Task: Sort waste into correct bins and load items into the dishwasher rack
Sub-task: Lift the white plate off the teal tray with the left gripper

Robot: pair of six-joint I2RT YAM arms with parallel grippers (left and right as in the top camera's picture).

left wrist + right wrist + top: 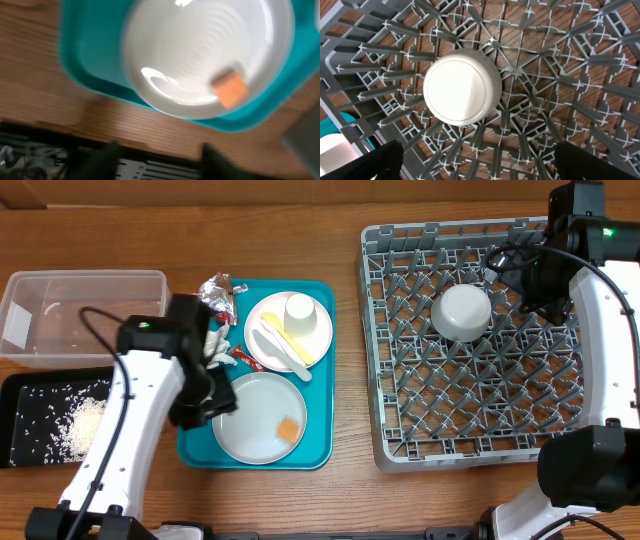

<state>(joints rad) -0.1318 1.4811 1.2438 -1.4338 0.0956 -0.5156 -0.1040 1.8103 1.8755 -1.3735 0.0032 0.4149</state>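
Left gripper [159, 161], fingers parted and empty, is hovering near the plate [180, 45] on the teal tray [82, 60] where the orange cube [230, 88] is sitting, likely light, soft, crushable, needing a gentle pinch across flat sides; right gripper [480, 167] is hanging wide open over the bowl [461, 86]

Free rm across rack [370, 340] excl. bowl [461, 313] spot.

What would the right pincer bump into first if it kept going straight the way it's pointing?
Most likely the upside-down white bowl in the dishwasher rack. The right pincer is wide open, aimed down at it. Depth is unclear, so it might catch the rack beside it first.
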